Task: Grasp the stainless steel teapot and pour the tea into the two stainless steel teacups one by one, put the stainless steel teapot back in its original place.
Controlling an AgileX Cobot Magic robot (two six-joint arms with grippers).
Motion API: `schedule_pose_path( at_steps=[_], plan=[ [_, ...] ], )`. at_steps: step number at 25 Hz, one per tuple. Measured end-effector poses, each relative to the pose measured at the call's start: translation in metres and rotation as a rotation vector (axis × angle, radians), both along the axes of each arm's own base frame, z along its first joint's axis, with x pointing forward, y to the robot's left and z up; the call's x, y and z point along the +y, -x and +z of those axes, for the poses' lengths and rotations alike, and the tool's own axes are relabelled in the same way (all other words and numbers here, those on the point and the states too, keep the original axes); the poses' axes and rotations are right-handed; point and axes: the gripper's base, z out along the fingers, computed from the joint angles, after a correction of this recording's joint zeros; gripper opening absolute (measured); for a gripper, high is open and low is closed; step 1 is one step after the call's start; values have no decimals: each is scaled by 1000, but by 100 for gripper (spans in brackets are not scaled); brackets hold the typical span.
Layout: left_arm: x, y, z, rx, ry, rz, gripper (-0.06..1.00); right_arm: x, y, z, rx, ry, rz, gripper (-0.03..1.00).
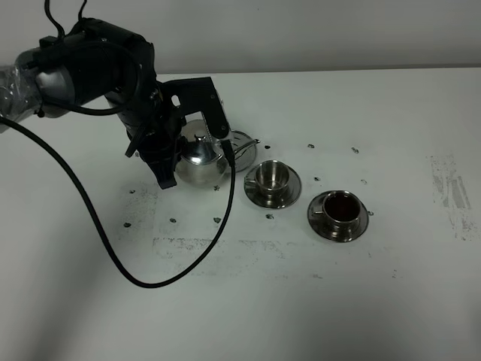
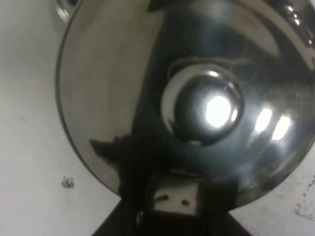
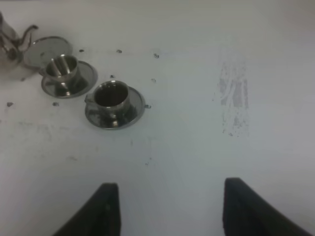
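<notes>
Second pour was in hand | left gripper [image 1: 168,164] clamped tight on the shiny lidded steel teapot [image 1: 201,154] | next move called for tipping it over the seemingly empty left steel teacup [image 1: 269,174]

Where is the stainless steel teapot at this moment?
In the exterior high view the teapot is left of centre, at the left gripper, its spout toward the round tray, just left of the nearer teacup.
</notes>
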Motion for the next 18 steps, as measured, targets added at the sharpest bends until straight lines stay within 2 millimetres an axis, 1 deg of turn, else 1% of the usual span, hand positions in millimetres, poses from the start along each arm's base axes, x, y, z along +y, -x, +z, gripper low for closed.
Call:
schedule_pose_path(
  at_steps=[5,10,18],
  plan=[
    [1,-2,-7,0,-36,-63,19,0,0,0,0,0,0,45],
    [0,-5,-6,-50,-74,-120,19,0,0,0,0,0,0,45],
    [-16,-1,-5,-86,-92,-205,19,0,0,0,0,0,0,45]
  ],
)
